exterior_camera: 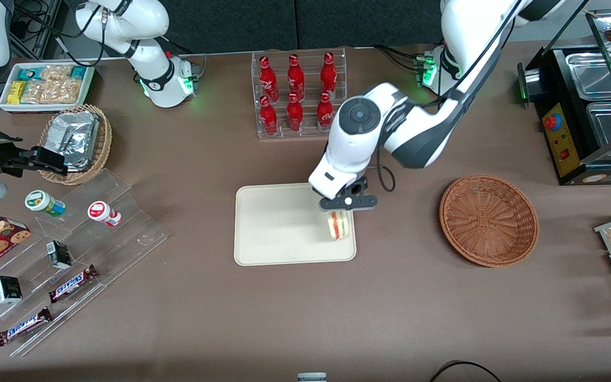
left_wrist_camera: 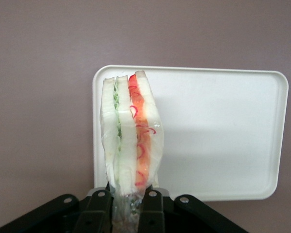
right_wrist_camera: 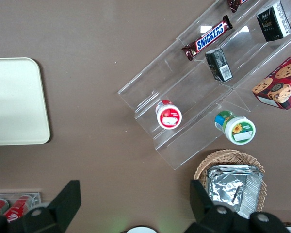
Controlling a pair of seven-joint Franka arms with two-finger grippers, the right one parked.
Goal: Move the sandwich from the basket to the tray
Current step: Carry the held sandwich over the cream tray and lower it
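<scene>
The gripper (exterior_camera: 339, 211) is clamped on the sandwich (exterior_camera: 338, 225) above the tray (exterior_camera: 279, 223), the basket (exterior_camera: 488, 220) emptied; only lowering and release remain.

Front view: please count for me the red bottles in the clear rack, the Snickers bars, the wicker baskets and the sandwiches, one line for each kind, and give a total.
Red bottles in the clear rack: 6
Snickers bars: 2
Wicker baskets: 2, the empty reddish-brown basket and the tan basket with foil packets
Sandwiches: 1, the sandwich held by the gripper over the tray
Total: 11
</scene>
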